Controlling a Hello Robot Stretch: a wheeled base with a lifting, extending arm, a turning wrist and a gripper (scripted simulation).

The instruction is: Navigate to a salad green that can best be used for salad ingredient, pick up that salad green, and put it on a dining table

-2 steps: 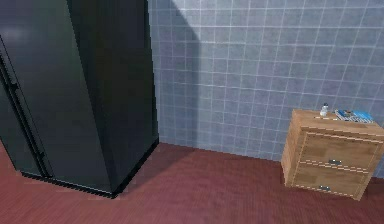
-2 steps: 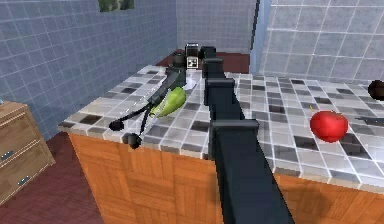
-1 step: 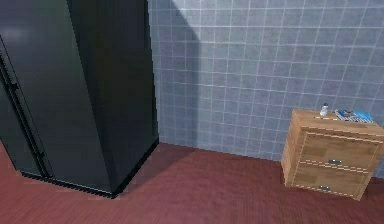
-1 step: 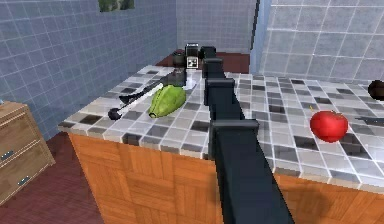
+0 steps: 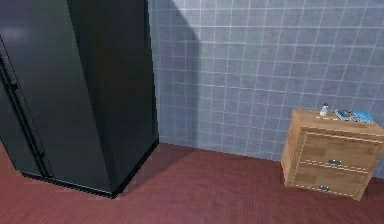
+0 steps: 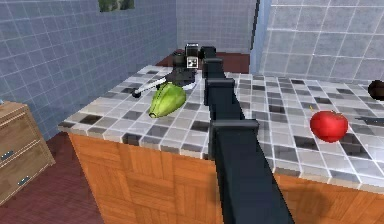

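Observation:
A pale green leafy salad green (image 6: 168,99) lies on the checkered tile countertop (image 6: 270,110) in the arm side view. My dark arm bar (image 6: 232,130) rises from the bottom edge over the counter to the two white marker squares (image 6: 192,54). Left of them sits the gripper (image 6: 168,82), right at the green thing's far side. With the green lying on the counter there, I cannot tell whether the gripper holds anything. The thin dark and white thing (image 6: 148,87) at the green's upper left is a finger of my gripper.
A round red fruit (image 6: 328,125) sits on the counter right of the arm, a dark thing (image 6: 377,90) at the right edge. A wooden drawer unit (image 6: 20,140) stands left. Ahead are a black fridge (image 5: 75,90), a blue tiled wall (image 5: 250,60) and a wooden drawer cabinet (image 5: 332,155).

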